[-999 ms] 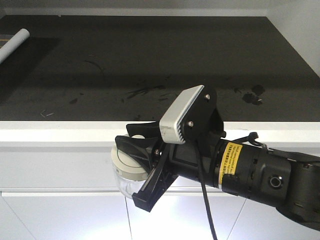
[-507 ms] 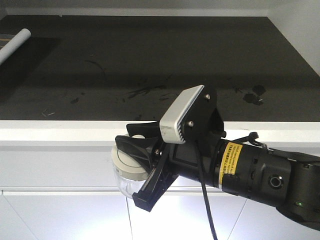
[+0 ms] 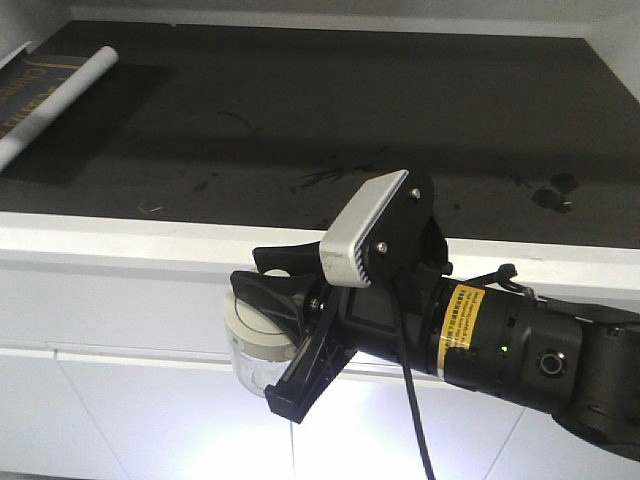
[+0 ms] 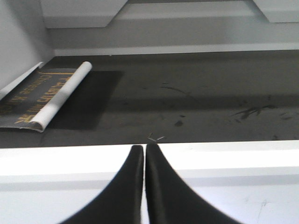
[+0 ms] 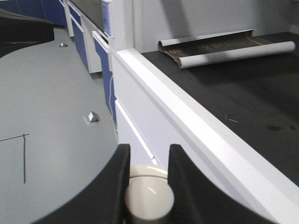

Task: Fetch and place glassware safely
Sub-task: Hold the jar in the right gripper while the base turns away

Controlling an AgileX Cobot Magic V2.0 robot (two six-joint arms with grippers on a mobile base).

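The glassware (image 3: pixel 252 350), a squat clear jar with a cream-white lid, hangs in front of the white cabinet face, below the counter's edge. My right gripper (image 3: pixel 264 276) is shut on the lid's knob. In the right wrist view the black fingers (image 5: pixel 124 161) press on both sides of the knob (image 5: pixel 149 198), and the jar's glass body is hidden beneath. My left gripper (image 4: pixel 144 149) is shut with nothing in it, its tips held level with the counter's white front edge (image 4: pixel 224 156).
A black countertop (image 3: pixel 330 120) stretches behind a white front edge (image 3: pixel 130 238). A partly rolled poster (image 3: pixel 50 95) lies at its back left. White drawers (image 3: pixel 130 410) sit under the counter. Blue cabinets (image 5: pixel 77 35) line the grey floor (image 5: pixel 51 93).
The counter has slid to the right and tilted up at left in the front view, and more of the rolled poster shows at left. The right arm and jar keep the same place in the view.
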